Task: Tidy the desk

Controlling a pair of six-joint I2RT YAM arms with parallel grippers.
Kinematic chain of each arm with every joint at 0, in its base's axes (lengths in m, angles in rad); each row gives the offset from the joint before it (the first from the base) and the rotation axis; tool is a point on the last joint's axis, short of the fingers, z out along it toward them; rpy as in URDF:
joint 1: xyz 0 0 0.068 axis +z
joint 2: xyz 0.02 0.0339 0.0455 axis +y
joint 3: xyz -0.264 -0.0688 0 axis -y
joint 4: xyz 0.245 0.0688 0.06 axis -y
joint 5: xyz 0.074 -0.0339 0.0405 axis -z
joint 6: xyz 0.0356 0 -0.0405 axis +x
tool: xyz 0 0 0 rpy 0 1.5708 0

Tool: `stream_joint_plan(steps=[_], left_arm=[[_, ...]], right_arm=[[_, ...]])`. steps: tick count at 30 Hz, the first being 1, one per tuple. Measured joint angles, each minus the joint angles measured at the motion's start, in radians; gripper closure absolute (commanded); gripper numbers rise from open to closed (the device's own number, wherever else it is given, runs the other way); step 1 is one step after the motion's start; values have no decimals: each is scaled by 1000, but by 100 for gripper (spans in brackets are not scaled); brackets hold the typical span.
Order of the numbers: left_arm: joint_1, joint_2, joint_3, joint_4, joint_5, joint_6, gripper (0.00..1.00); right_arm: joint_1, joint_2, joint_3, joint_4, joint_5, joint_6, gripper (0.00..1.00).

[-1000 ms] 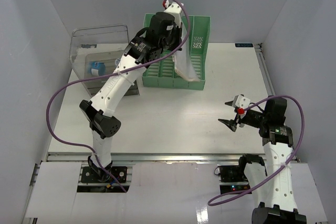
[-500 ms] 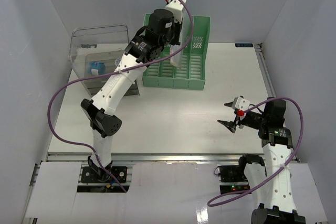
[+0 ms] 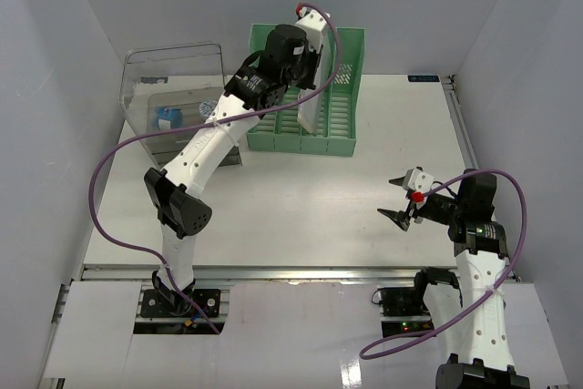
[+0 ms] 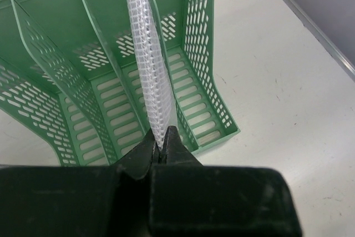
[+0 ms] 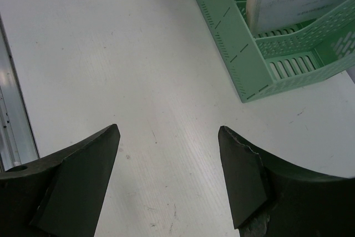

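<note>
Over the last second the left gripper (image 4: 161, 148) has swung the pouch (image 4: 150, 65) from a slanted droop across the rack (image 4: 205, 109) to an upright, edge-on hang above its right-hand slots. It is clenched on the pouch's near edge. In the left wrist view the mesh lines up with a divider, so I cannot tell which slot it will enter. I judge the filing step to be nearly lined up: a straight lowering on one side of that divider looks like what is left.

The right gripper (image 5: 168, 131) has barely stirred. It is released, jaws wide and empty, hovering above the desk (image 3: 301, 198) near its right edge.

The desk is a flat white rectangle with a silver rail (image 3: 301, 272) along its near edge. The rack stands at the middle of the far edge, a clear box (image 3: 173, 70) at the far left corner
</note>
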Motion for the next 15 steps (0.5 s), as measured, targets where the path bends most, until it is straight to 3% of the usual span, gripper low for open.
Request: stream_joint_plan(steps=[6, 15], left_arm=[[2, 0, -17, -5, 3, 0, 98], [11, 7, -12, 19, -4, -11, 65]], right_arm=[[0, 0, -1, 2, 0, 0, 21], [0, 0, -1, 2, -4, 0, 22]])
